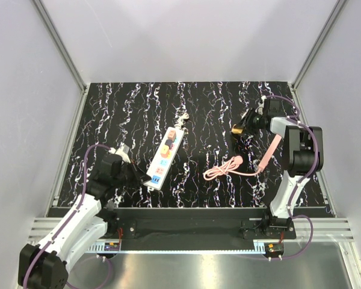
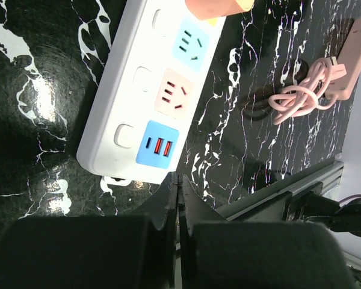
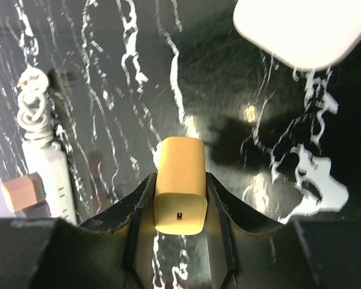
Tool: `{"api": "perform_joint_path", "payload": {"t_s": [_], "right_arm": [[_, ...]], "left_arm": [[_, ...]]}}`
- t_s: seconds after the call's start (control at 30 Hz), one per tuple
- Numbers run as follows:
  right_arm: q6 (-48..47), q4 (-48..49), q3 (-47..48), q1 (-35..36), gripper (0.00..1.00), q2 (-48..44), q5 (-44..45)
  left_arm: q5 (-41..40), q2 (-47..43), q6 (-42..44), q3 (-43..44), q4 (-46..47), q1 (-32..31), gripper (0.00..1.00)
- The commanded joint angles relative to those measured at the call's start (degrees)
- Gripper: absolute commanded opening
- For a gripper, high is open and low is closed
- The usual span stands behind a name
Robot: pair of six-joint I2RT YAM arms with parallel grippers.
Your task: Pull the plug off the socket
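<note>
gripping the yellow plug [image 3: 179,180] between the right fingers [image 1: 243,126], the socket [image 1: 163,156] far off to their left. pressing the left fingers [image 2: 175,198] shut, empty, just short of the socket's blue end.

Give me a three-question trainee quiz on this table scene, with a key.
1. True or false: the yellow plug is seated in the power strip.
2. The left gripper is: A) wide open, B) shut on nothing, C) shut on the power strip.
3. Fill in: the pink cable lies to the robot's ___ of the power strip.

Key:
1. False. The right gripper holds it, away from the strip.
2. B.
3. Right.
</note>
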Motion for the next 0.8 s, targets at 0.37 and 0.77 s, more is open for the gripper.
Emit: {"api": "perform_joint_path", "payload": {"t_s": [0.37, 0.77], "right_arm": [[4.90, 4.91, 5.34, -0.95, 0.17, 6.42, 2.19], [11.50, 4.83, 6.13, -0.95, 0.49, 8.01, 6.50]], "left_arm": [[2.48, -2.35, -0.58, 1.72, -0.06, 0.24, 0.00], [2.04, -3.05, -0.66, 1.55, -0.67, 0.24, 0.00]]}}
